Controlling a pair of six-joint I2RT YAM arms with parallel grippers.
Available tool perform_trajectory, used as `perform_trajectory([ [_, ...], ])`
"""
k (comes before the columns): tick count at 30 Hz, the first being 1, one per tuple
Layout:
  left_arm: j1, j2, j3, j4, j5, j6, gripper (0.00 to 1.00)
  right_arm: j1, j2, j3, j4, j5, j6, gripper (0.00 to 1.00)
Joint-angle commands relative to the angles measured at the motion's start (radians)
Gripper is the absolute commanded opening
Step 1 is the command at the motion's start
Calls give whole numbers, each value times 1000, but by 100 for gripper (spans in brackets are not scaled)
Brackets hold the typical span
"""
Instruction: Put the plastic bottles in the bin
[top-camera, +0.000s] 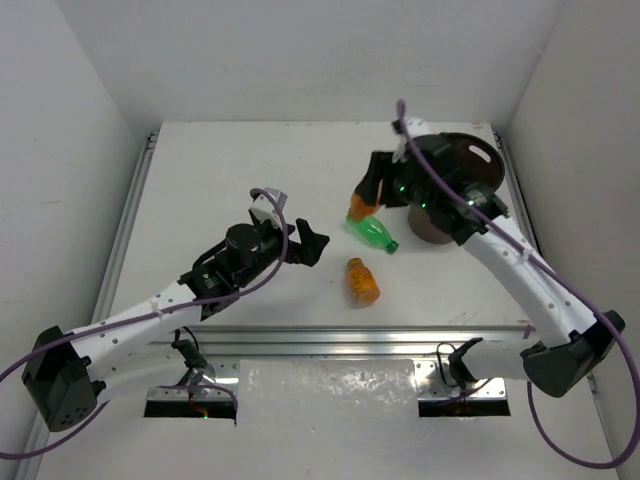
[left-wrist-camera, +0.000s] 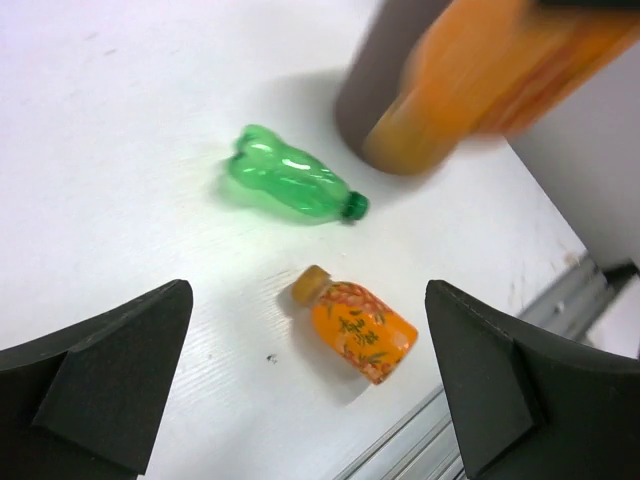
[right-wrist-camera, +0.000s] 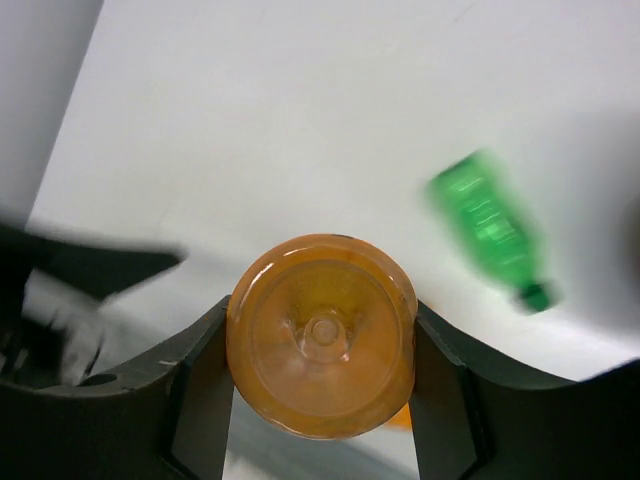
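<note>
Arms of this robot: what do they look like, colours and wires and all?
The left arm and right arm are slim white links with chunky black joints. A purple cable trails loosely along each. Each ends in a black pincer with broad, wedge-shaped fingers.

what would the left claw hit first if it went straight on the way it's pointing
Likely the labelled orange bottle lying flat ahead; the green bottle is farther on. Depth is uncertain.

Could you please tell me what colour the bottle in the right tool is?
That bottle is orange; the right wrist view shows it best.
</note>
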Motion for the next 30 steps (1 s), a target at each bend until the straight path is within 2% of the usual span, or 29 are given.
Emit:
perform_trajectory([
  [1,1,1,79,-189,-208,-156,100,-115,5,167,-81,269,-103,0],
  [3,1,17,104,-311,-263,-215,100,-182,23,213,-101,376,-154,0],
  [5,1,59,153,-369,-277,-295,100,-245,51,296,-125,451,-180,0],
  [10,-49,208,288,-520,-297,-429,100,-368,170,416,-179,571,-241,4],
  [11,-81,258,308,-537,-304,-457,100,-399,181,422,-182,579,-246,19],
  [12,-100,280,341,-559,-320,-515,100,-411,194,427,-190,585,-249,92],
  [13,-121,312,355,-565,-330,-543,100,-413,194,424,-190,586,-243,99],
  [16,-212,371,443,-599,-393,-629,100,-413,185,424,-203,527,-219,99],
  [18,-259,487,531,-669,-450,-701,100,-413,162,422,-228,491,-196,99],
  [20,-269,558,598,-780,-452,-784,100,-411,126,395,-226,458,-185,99],
  [23,-304,678,705,-838,-459,-836,100,-410,50,337,-203,404,-189,99],
  [30,-326,842,751,-866,-442,-896,100,-404,-41,258,-176,333,-183,99],
])
